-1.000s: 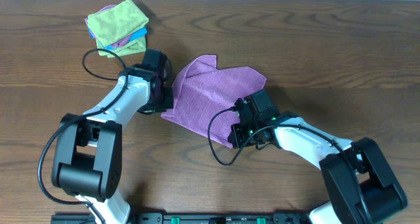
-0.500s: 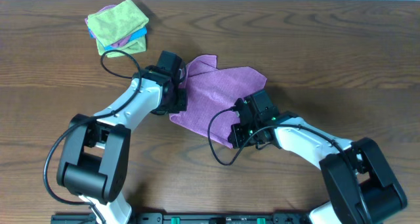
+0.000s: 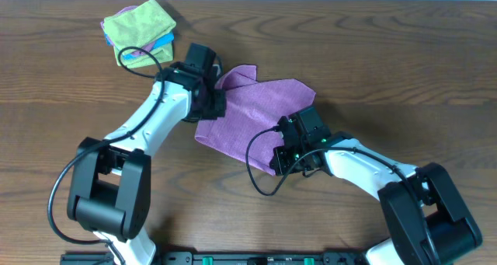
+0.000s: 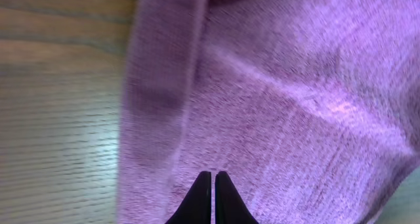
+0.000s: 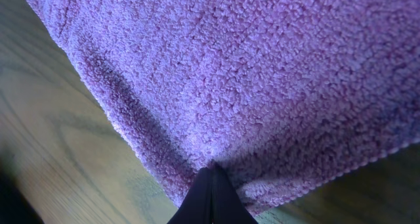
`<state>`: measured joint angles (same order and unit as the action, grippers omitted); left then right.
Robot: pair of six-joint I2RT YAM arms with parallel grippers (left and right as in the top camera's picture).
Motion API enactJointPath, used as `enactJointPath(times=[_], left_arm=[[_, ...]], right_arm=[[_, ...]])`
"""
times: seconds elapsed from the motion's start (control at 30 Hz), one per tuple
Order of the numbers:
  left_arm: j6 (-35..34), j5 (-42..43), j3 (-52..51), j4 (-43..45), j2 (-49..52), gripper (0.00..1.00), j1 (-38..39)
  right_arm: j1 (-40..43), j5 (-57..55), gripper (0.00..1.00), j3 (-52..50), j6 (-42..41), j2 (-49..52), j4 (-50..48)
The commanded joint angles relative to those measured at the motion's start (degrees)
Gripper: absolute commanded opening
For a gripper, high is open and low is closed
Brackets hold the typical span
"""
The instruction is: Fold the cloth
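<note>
The lilac cloth [image 3: 260, 109] lies rumpled on the wooden table at the middle, with a flap folded up at its top left. My left gripper [image 3: 211, 103] is at the cloth's left edge, shut on the cloth, which fills the left wrist view [image 4: 295, 106] beyond the closed fingertips [image 4: 214, 178]. My right gripper [image 3: 281, 161] is at the cloth's lower corner, shut on its edge. In the right wrist view the fingertips [image 5: 211, 173] pinch the fuzzy cloth [image 5: 249, 66] near its hem.
A stack of folded cloths stands at the back left, lime-green [image 3: 138, 22] on top with a blue one [image 3: 163, 41] beneath. Bare wooden table [image 3: 404, 78] surrounds the cloth. Both arms' cables loop near the cloth.
My left gripper has moved up and to the right over the cloth's left side, carrying the left edge with it. The right gripper has not moved.
</note>
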<state>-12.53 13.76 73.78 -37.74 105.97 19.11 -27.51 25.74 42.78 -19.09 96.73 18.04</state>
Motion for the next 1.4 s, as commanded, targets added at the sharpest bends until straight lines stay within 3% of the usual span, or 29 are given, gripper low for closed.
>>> enactJointPath(times=[0.0, 0.47, 0.67, 1.03, 1.37], left_arm=[[2.3, 0.4, -1.5, -0.4, 0.3, 0.06, 1.4], [4.7, -12.5, -1.7, -1.4, 9.3, 0.06, 2.8], [4.9, -24.8, -1.7, -2.5, 10.6, 0.06, 1.7], [4.9, -29.0, -1.7, -3.8, 10.6, 0.06, -5.6], [4.5, -26.9, -1.7, -5.8, 10.6, 0.06, -12.0]], right_arm=[[-0.3, -3.3, 0.01, -0.8, -0.6, 0.7, 0.5], [-0.3, -3.2, 0.02, -0.8, -0.6, 0.7, 0.9], [-0.3, -3.2, 0.01, -0.9, -0.6, 0.7, 2.0], [-0.3, -3.3, 0.02, -0.9, -0.6, 0.7, 2.1], [-0.2, -7.5, 0.01, -0.9, -0.2, 0.7, 2.3]])
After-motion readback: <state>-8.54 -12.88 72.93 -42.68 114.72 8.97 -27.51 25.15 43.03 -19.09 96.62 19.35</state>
